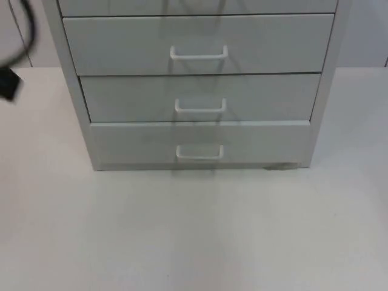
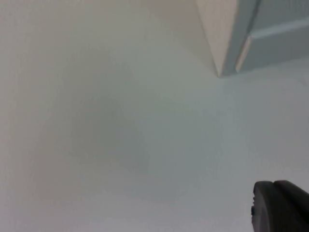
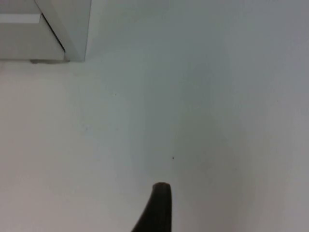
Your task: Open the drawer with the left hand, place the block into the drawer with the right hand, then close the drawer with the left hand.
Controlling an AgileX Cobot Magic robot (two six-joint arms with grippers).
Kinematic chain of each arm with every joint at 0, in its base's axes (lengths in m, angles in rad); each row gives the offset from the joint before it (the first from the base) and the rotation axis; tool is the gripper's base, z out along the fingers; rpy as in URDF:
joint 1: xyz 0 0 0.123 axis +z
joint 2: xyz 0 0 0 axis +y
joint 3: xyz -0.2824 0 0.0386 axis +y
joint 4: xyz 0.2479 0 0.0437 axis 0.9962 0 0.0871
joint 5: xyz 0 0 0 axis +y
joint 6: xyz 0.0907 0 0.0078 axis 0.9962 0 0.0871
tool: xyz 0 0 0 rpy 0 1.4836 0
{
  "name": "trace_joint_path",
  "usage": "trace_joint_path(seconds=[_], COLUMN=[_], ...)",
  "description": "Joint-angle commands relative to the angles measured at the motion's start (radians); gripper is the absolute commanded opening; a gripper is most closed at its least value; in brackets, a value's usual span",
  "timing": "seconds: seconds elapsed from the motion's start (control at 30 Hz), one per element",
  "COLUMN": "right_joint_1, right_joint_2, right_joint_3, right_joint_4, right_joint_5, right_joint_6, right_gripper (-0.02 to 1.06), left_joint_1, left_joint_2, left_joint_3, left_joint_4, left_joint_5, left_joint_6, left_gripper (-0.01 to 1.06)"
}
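Note:
A pale grey drawer cabinet [image 1: 79,109] stands at the back of the white table. Three drawer fronts face me, each with a white bar handle: the upper [image 1: 199,53], the middle [image 1: 200,107] and the lowest [image 1: 199,151]. The upper and middle fronts look pushed in; the lowest sticks out slightly. A black part of my left arm [image 1: 9,83] hangs left of the cabinet, apart from it. My left gripper [image 2: 280,205] hovers over bare table near the cabinet's front left corner [image 2: 219,63]. Off the cabinet's front right corner [image 3: 72,48], my right gripper [image 3: 157,208] is also above bare table.
The white table top [image 1: 194,236] stretches wide in front of the cabinet and along both its sides. A small dark foot [image 1: 280,166] shows under the cabinet's right front edge.

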Motion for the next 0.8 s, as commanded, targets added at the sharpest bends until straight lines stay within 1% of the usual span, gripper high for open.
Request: trace_joint_path(seconds=[0.0,0.07,0.1,0.13,0.2,0.3,0.37,0.47,0.5,0.57,0.63,0.67,0.7,0.77], right_joint_1=[-0.006,-0.006,-0.006,-0.006,-0.006,-0.006,-0.006,-0.006,-0.006,-0.006,-0.006,-0.006,-0.006,-0.006], right_joint_2=[-0.001,-0.001,-0.001,-0.001,-0.001,-0.001,-0.001,-0.001,-0.001,-0.007,-0.036,-0.036,-0.068,-0.117], right_joint_3=[0.002,0.002,0.002,0.002,0.002,0.001,0.001,0.001,0.001,-0.001,-0.012,-0.012,-0.025,-0.027], right_joint_4=[0.003,0.003,0.003,0.003,0.01,0.012,0.012,0.012,0.012,0.028,0.079,0.079,0.14,0.188], right_joint_5=[-0.001,-0.001,-0.001,-0.001,-0.001,-0.001,-0.001,-0.001,-0.001,0.001,0.003,0.003,0.005,-0.005], right_joint_6=[0.001,0.001,0.001,0.001,0.001,0.001,0.001,0.001,0.001,-0.004,-0.064,-0.064,-0.152,-0.226], right_gripper=[0.76,0.76,0.76,0.76,0.76,0.76,0.76,0.76,0.76,0.76,0.76,0.76,0.76,0.76], left_joint_1=[0.051,0.117,0.14,0.14,0.193,0.211,0.211,0.211,0.211,0.211,0.211,0.211,0.211,0.211], left_joint_2=[-0.054,-0.109,-0.135,-0.135,-0.189,-0.246,-0.266,-0.323,-0.323,-0.377,-0.461,-0.461,-0.503,-0.564], left_joint_3=[0.004,0.004,0.004,0.004,0.004,0.004,0.004,0.004,0.004,0.004,0.004,0.004,0.004,0.004], left_joint_4=[-0.058,-0.083,-0.088,-0.088,-0.103,-0.168,-0.177,-0.193,-0.193,-0.193,-0.195,-0.195,-0.195,-0.195], left_joint_5=[-0.001,0.009,0.016,0.016,0.045,0.077,0.082,0.121,0.121,0.162,0.174,0.174,0.167,0.154], left_joint_6=[0.031,0.056,0.058,0.058,0.073,0.143,0.148,0.167,0.167,0.178,0.178,0.178,0.178,0.178], left_gripper=[0.0,0.0,0.0,0.0,0.0,0.0,0.0,0.0,0.0,0.0,0.0,0.0,0.0,0.0])
